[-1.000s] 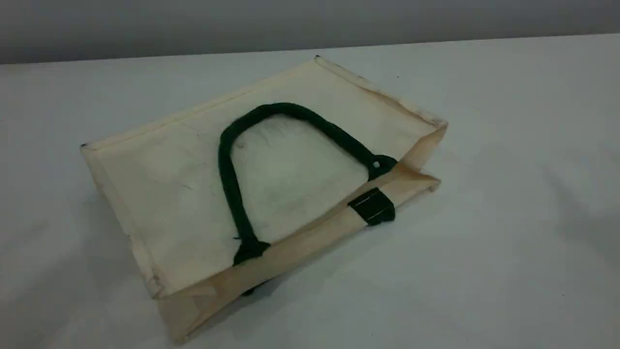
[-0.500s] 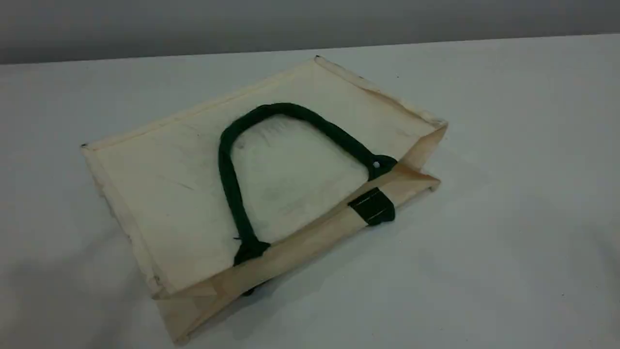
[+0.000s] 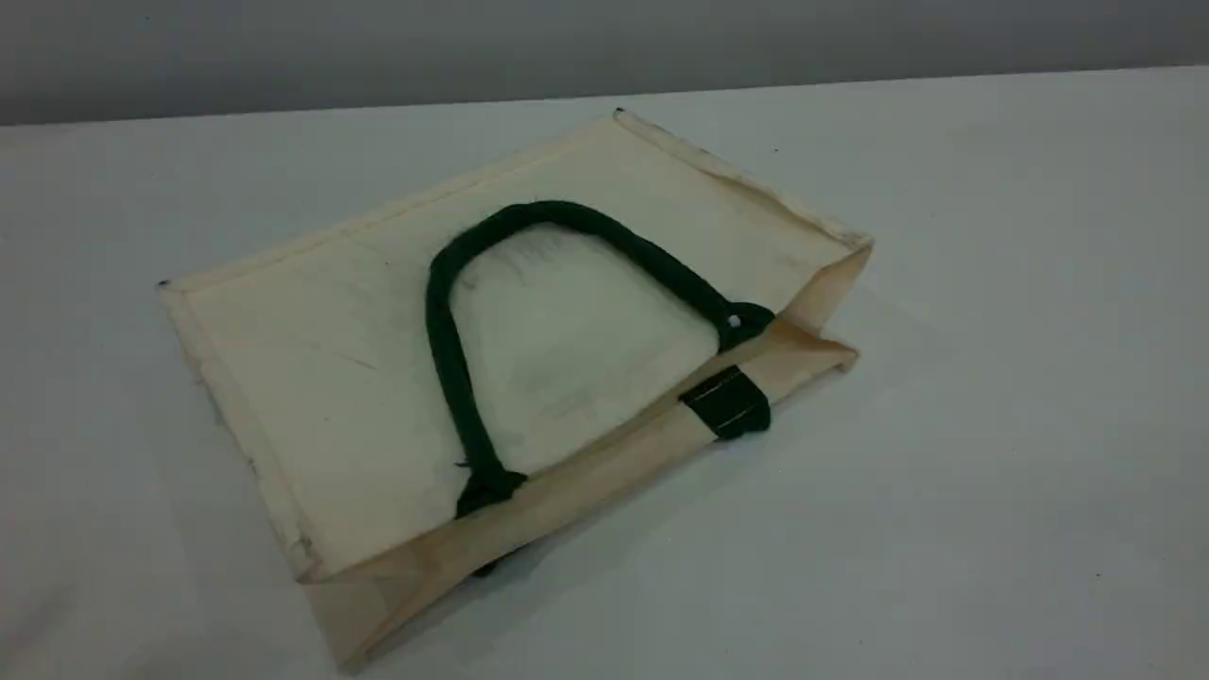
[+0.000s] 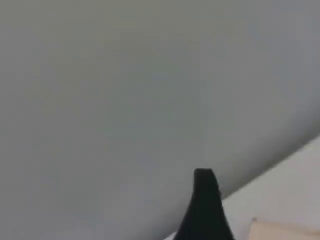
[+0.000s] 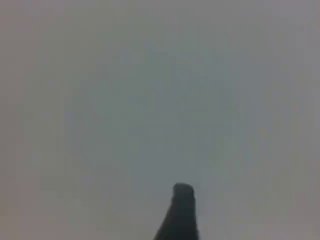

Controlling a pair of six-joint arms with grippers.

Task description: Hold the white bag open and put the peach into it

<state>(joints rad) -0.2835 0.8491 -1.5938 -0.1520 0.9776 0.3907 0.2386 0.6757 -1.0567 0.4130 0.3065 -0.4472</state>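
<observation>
cream-white fabric takes up the middle of the counter (image 3: pixel 992 472): the white bag (image 3: pixel 331 378) lies flat on its side, set at a slant, one corner pointing toward the grey wall (image 3: pixel 567 47) at the back. its mouth runs along the near right edge, and the two lips lie close together, parting a little at both ends where the side folds tuck inward. one dark green rope handle (image 3: pixel 444 359) is flopped back onto the upper panel in a wide arch, both ends fixed at the mouth edge, a small pale rivet (image 3: pixel 734 321) showing at its right end. a dark green tab (image 3: pixel 725 401) wraps the lower lip just beside that rivet. a scrap of dark green (image 3: pixel 485 569) pokes out from under the bag near the left end of the mouth. the cloth has faint grey smudges inside the arch and brownish marks along the far right seam.

from the left wrist view i see one black tip of the left fingers (image 4: pixel 205 200) against the wall, with a strip of counter and a corner of the bag low at the right; they are closed together with nothing between them. the right fingers (image 5: pixel 181 210) show one dark tip against blank grey, closed together, holding nothing.
</observation>
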